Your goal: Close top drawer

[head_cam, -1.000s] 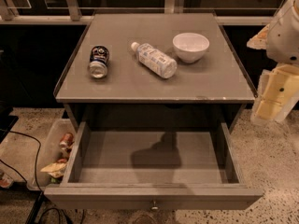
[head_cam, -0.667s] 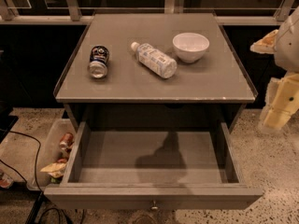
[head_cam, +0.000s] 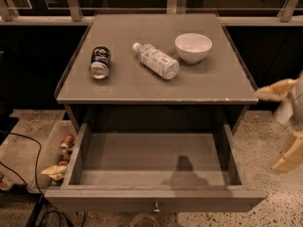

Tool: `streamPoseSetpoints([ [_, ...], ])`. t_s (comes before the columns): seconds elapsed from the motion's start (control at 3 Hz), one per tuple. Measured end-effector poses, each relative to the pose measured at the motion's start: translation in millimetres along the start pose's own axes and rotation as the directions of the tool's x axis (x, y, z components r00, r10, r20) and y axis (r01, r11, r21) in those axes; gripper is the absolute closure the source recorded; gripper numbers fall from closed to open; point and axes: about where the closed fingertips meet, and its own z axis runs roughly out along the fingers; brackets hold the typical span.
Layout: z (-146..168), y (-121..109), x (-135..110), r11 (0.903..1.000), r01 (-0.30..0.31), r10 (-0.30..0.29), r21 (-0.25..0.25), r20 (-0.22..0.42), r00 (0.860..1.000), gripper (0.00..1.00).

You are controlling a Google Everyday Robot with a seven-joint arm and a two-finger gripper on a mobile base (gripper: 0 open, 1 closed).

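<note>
The top drawer (head_cam: 154, 167) is pulled far out of the grey cabinet and is empty inside. Its tall grey front (head_cam: 156, 203) runs along the bottom of the view, with a small round metal knob (head_cam: 155, 208) at its middle. My gripper (head_cam: 289, 126) shows at the right edge, cream-coloured, to the right of the drawer and apart from it, over the speckled floor. It partly leaves the view.
On the cabinet top (head_cam: 156, 82) lie a dark can (head_cam: 100, 63) on its side, a clear plastic bottle (head_cam: 156, 60) on its side and a white bowl (head_cam: 193, 47). A bin of trash (head_cam: 59, 157) stands on the floor at the left. Black cables (head_cam: 28, 174) run at the lower left.
My gripper has moved down and still shows only at the right edge. The drawer and the things on top have not moved.
</note>
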Motion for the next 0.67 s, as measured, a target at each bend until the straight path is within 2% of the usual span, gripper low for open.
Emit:
streamPoseSetpoints([
  [0.33, 36.4, 35.2, 11.5, 0.9978, -0.012, 0.013, -0.065, 0.009, 1.000, 0.41],
  [0.67, 44.1, 43.3, 15.2, 0.9961, -0.019, 0.019, -0.086, 0.004, 1.000, 0.64],
])
